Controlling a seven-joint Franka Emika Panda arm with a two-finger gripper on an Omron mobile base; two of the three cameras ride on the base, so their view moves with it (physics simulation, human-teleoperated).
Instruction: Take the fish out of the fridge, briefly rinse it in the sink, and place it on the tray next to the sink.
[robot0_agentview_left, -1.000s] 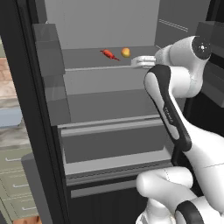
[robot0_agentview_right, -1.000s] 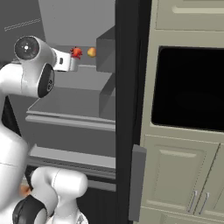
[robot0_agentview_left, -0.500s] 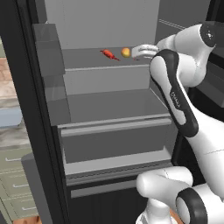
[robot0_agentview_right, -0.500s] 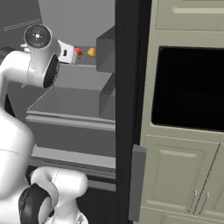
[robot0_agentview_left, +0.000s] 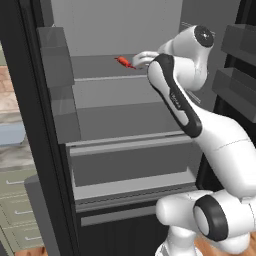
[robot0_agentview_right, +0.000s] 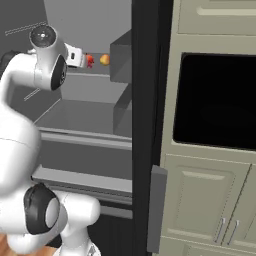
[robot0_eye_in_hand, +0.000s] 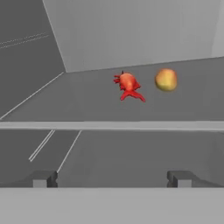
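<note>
Fridge stands open, dark outer frame, light grey inside, with flat shelves, a drawer front low down and grey door bins at 9 o'clock in the left base view. In the right base view the fridge's dark edge runs down the middle, with a cream cabinet and a black oven window at 3 o'clock.

White arm rises from 5 o'clock in the left base view and bends up and inward to the upper shelf; in the right base view it rises from 7 o'clock to about 10 o'clock.

Gripper: its 2 dark fingertips sit far apart at the bottom of the hand view, jaws spread wide, nothing between them. It points into the fridge at shelf height, short of the shelf's front lip.

Round yellow-orange fruit lies on the upper shelf, at 1 o'clock in the hand view, just beside the fish and apart from it.

Fish, small and red-orange, lies on the same upper shelf, near 12 o'clock in the hand view, forked tail toward the camera. In the left base view it sits just at 9 o'clock of the hand; touching or not, cannot tell.
</note>
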